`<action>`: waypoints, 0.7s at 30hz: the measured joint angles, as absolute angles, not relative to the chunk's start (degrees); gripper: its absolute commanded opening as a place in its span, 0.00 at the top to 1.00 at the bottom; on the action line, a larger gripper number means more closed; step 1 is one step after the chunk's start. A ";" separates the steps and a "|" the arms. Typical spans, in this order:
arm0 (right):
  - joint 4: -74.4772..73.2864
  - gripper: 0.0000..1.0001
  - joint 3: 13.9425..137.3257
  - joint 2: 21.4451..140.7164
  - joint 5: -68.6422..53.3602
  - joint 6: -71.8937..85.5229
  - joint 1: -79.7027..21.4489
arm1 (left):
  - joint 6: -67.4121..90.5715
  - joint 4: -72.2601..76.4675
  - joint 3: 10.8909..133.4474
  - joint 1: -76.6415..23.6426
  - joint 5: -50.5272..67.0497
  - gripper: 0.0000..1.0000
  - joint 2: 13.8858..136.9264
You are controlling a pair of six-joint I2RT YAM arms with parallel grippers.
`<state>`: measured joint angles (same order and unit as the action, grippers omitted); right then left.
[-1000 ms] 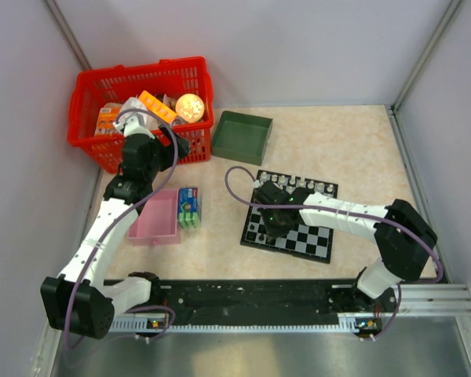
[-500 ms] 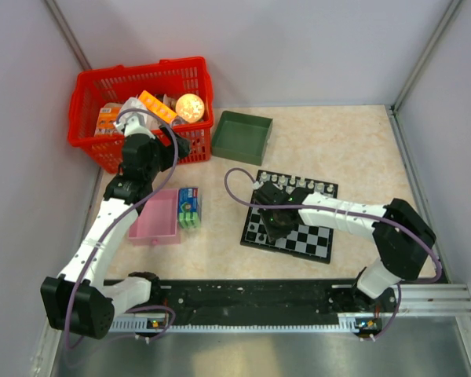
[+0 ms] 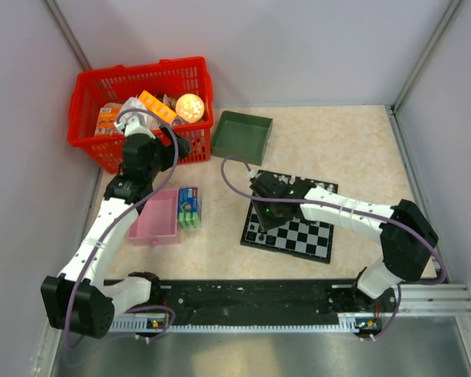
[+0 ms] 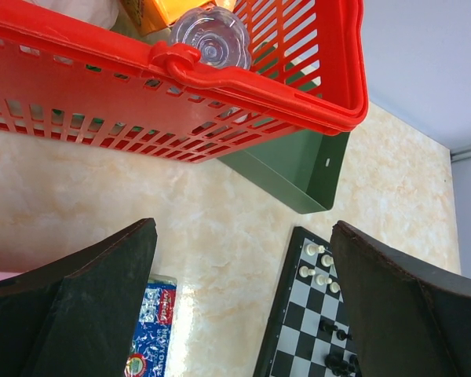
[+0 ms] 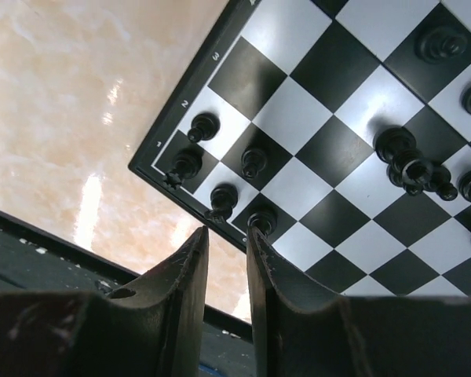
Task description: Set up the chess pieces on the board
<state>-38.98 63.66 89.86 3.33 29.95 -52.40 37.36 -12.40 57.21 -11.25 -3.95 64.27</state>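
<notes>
The board of black and pale checks lies right of centre on the table. White chess pieces line its far edge. Black chess pieces stand in two short rows at the board's near-left corner. More black ones lie bunched further in. My right gripper hovers over that corner, open by a narrow gap with nothing between its fingers. One black piece stands just off its right fingertip. My left gripper hangs wide open and empty above bare table by the basket.
A red basket full of items stands at the back left, with a green tray beside it. A pink tray and a blue-green packet lie left of the board. Grey walls close in the table.
My right gripper has parted its jaws a little and drawn back up from the board's near-left corner. The left arm has not moved.
</notes>
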 measured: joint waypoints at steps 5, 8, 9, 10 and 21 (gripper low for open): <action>-38.94 0.73 64.29 87.74 3.38 29.56 -51.40 | 37.36 -12.40 57.21 -11.22 -3.95 0.02 64.27; -38.98 0.72 64.31 86.39 3.92 29.56 -49.56 | 37.36 -12.40 57.21 -11.22 -3.95 0.02 64.27; -39.05 0.71 64.38 86.06 4.29 29.54 -48.62 | 37.36 -12.40 57.21 -11.22 -3.95 0.03 64.27; -39.24 0.71 64.64 85.95 4.67 29.50 -47.70 | 37.36 -12.40 57.21 -11.22 -3.92 0.03 64.27; -38.81 0.69 73.06 93.21 7.40 25.08 -36.64 | 37.34 -12.43 57.21 -11.18 -4.12 0.02 64.23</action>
